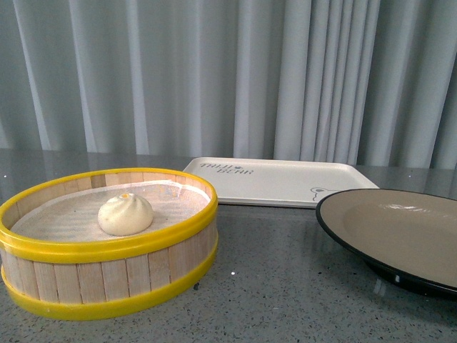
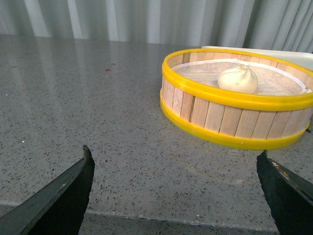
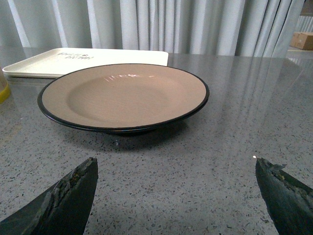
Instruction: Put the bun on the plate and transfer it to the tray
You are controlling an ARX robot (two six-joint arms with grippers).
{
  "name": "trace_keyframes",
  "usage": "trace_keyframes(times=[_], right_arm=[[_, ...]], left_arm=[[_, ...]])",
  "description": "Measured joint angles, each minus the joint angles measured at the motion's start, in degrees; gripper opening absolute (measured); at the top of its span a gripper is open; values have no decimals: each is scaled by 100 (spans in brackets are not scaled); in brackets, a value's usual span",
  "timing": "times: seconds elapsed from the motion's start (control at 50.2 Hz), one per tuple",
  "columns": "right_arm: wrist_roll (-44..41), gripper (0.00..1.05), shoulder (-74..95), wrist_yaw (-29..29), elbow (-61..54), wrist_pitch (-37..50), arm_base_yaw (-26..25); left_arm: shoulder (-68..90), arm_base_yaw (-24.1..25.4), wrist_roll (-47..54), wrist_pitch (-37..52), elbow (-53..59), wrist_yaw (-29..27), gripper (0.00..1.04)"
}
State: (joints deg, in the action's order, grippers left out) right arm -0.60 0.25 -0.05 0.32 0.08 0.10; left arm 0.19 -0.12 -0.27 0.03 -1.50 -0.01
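Note:
The white pleated bun [image 1: 125, 214] sits inside the yellow-rimmed wooden steamer basket [image 1: 107, 275] at the front left; it also shows in the left wrist view [image 2: 238, 79]. The beige plate with a black rim [image 1: 400, 232] stands at the right, empty, and shows in the right wrist view [image 3: 124, 95]. The cream tray [image 1: 278, 182] lies behind, between basket and plate, empty. My left gripper [image 2: 173, 156] is open over bare table, short of the basket. My right gripper [image 3: 176, 164] is open over bare table, short of the plate. Neither arm shows in the front view.
The grey speckled table [image 1: 271, 286] carries everything. Grey curtains [image 1: 228, 71] hang behind it. The table's near edge [image 2: 171, 218] shows in the left wrist view. A cardboard box [image 3: 304, 40] sits far off in the right wrist view.

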Motion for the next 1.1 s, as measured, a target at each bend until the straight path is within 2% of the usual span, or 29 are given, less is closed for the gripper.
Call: trace_keyframes(times=[0.936, 0.976, 1.015, 1.095], right_arm=[[0, 96, 0, 0, 0, 0, 0], [0, 96, -2, 0, 0, 0, 0], [0, 96, 0, 0, 0, 0, 0], [0, 96, -4, -7, 0, 0, 0]], left_arm=[[0, 0, 0, 0, 0, 0, 98], [195, -188, -409, -459, -127, -671, 98], [505, -234, -914, -704, -251, -1117, 98], [1025, -127, -1491, -310, -358, -892, 98]])
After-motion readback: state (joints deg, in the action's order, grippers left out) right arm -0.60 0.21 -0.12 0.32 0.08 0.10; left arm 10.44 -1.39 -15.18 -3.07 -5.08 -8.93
